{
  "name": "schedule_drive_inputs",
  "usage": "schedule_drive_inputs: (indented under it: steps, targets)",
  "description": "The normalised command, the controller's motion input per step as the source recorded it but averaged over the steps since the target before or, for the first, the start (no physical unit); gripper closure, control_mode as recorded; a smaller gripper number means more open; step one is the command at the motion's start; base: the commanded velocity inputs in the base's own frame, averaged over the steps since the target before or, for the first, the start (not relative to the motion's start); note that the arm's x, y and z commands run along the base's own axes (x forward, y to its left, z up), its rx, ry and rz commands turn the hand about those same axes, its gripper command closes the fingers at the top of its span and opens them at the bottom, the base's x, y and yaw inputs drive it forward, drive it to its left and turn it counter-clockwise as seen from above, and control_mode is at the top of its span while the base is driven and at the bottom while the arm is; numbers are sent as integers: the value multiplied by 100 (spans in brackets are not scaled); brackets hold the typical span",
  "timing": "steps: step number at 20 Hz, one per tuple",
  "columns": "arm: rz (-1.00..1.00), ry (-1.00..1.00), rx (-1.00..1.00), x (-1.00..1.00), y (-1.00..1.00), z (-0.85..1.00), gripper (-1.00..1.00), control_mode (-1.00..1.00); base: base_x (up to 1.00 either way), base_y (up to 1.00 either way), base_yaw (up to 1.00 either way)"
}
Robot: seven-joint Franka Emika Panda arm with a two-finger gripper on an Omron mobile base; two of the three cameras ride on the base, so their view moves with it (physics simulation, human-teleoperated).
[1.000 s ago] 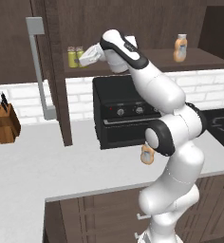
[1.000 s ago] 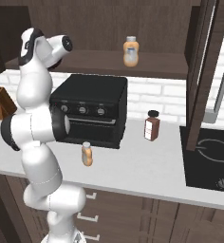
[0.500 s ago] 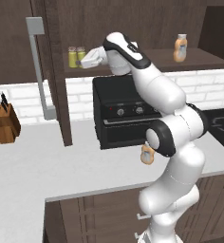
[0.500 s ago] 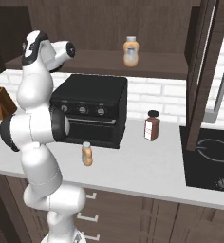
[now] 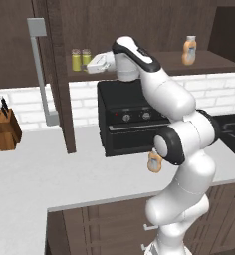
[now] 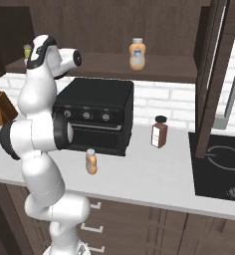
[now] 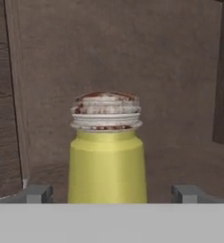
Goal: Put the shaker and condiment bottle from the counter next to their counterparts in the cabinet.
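Two yellow-green shakers stand side by side on the cabinet shelf (image 5: 219, 62): the shaker (image 5: 86, 59) nearest my hand and its twin (image 5: 76, 60) to its left. My gripper (image 5: 91, 67) is open just right of them. In the hand view the shaker (image 7: 107, 156) stands upright between my wide-apart fingertips (image 7: 38, 193), touching neither. The orange condiment bottle (image 5: 154, 162) stands on the counter (image 5: 50, 169) in front of the black oven, partly behind my arm; it is the condiment bottle (image 6: 91, 161) in the right base view. Its counterpart (image 5: 189, 50) is on the shelf at the right.
A black countertop oven (image 5: 127, 119) stands under the shelf. A dark red-brown jar (image 6: 160, 132) is on the counter right of it, beside the cooktop (image 6: 219, 159). A knife block (image 5: 5, 130) is at the left. The open cabinet door with its grey handle (image 5: 42, 69) hangs left of the shakers.
My hand has drawn back to the right from the shelf's left end. The shaker it covered now stands free beside its twin.
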Motion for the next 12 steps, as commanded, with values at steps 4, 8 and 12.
schedule_drive_inputs:
  steps: [4,8,12]
  targets:
    - [0,-1,5,-19,-1,0,-100,-100,0,0,0]
    - [0,-5,2,-37,-4,0,-100,-100,0,0,0]
    - [0,-6,0,-36,-14,0,-100,-100,0,0,0]
